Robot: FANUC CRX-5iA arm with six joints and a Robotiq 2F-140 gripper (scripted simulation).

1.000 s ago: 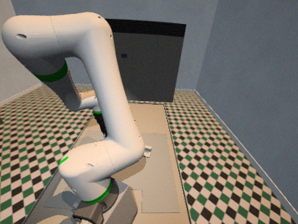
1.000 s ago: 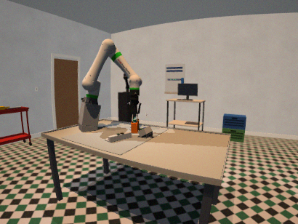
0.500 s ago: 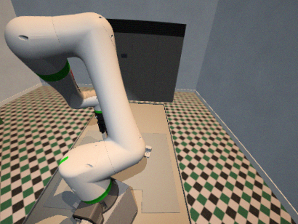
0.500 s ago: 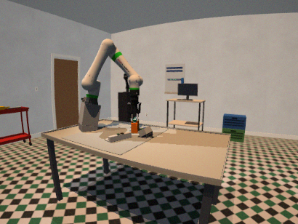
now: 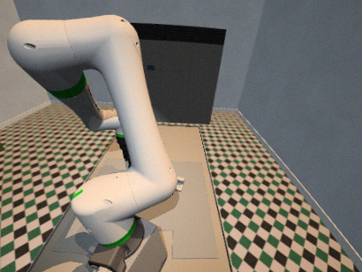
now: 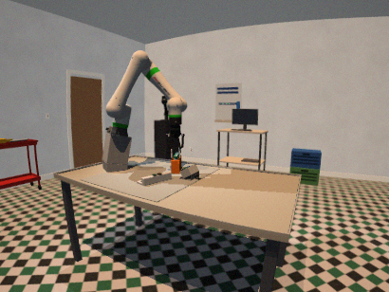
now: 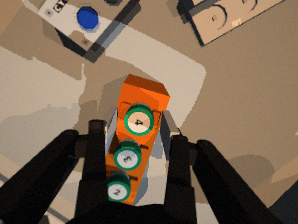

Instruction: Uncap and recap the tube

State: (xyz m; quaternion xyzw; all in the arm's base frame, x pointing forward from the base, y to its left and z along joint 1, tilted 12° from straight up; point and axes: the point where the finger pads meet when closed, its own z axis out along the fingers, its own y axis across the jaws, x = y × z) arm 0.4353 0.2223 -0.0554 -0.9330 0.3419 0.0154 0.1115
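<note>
Decapping station under the hand, console and tray beyond it

In the wrist view the decapping station stands on the counter with caps 4, 3 and 2 in a row on top. The hand hangs above, one finger on each side of the row, apart from it. The console lies beyond to the upper left, the cap tray to the upper right.

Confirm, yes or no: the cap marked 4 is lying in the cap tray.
No, the cap marked 4 sits atop its tube in the orange decapping station.
</note>
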